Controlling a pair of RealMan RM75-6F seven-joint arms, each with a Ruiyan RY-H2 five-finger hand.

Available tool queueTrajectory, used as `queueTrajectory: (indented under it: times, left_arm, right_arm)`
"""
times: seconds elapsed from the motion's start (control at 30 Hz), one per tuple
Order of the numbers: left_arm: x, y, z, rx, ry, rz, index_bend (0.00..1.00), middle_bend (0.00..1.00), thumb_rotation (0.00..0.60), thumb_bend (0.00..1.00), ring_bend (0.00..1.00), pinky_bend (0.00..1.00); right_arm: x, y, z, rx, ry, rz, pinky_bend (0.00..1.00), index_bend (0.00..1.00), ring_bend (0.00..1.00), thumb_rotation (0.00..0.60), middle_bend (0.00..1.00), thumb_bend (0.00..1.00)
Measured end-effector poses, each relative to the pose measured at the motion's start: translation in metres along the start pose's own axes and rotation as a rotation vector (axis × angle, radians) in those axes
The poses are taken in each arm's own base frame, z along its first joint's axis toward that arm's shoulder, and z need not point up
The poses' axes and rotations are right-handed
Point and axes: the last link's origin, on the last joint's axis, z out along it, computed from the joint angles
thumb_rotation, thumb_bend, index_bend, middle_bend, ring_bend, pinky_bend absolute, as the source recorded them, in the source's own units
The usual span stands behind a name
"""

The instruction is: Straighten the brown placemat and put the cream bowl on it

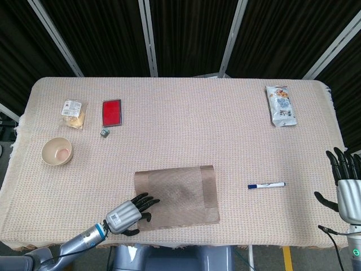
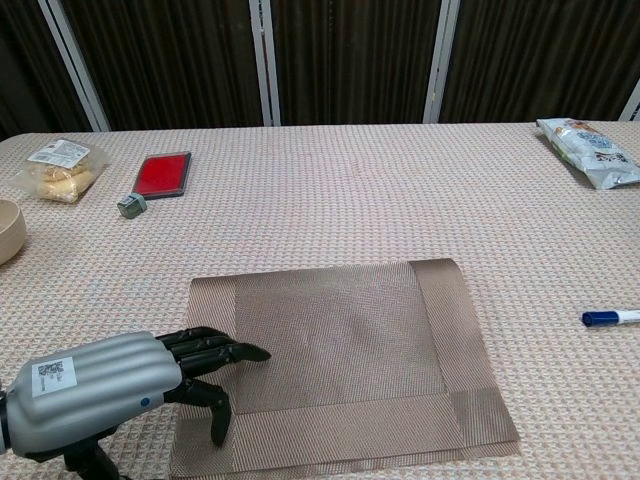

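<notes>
I look down on a table [image 1: 186,118] covered in a cream woven cloth. My left hand [image 1: 128,210] sits at the near edge, left of centre, fingers spread and empty, with the dark fingertips [image 2: 245,352] lying on the near-left part of the brown placemat [image 1: 179,195]. A square code sticker is on the back of this hand; I cannot read it. The placemat lies folded in half near the middle of the near edge, turned slightly out of line with that edge. The cream bowl [image 1: 56,151] stands upright by the left edge, well apart from the placemat. My right hand [image 1: 346,183] hovers off the near-right corner, fingers spread, holding nothing.

Toward the far-left corner are a small clear bag of pastry [image 1: 73,112] with a white label, a red flat case [image 1: 111,112] and a tiny grey-green cube [image 1: 105,132]. A white snack packet [image 1: 280,105] lies near the far-right corner; its print is too small to read. A white pen with a blue cap [image 1: 266,185] lies right of the placemat.
</notes>
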Motion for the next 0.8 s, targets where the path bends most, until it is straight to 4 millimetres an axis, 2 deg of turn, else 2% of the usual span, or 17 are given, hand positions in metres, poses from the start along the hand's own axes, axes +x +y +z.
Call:
queueTrajectory:
  times: [0.4,0.8]
  left_arm:
    - [0.001,-0.003,0.01,0.002,0.016,-0.003,0.4,0.0,0.6,0.24,0.0,0.0]
    - [0.001,0.0,0.013,-0.005,0.014,-0.003,0.44,0.0,0.6,0.39,0.0,0.0]
  right_arm:
    - [-0.001,0.0,0.0,-0.002,-0.004,0.0,0.0,0.0,0.0,0.6,0.0,0.0]
    - [-0.001,0.0,0.0,-0.001,-0.006,0.001,0.0,0.0,0.0,0.6,0.0,0.0]
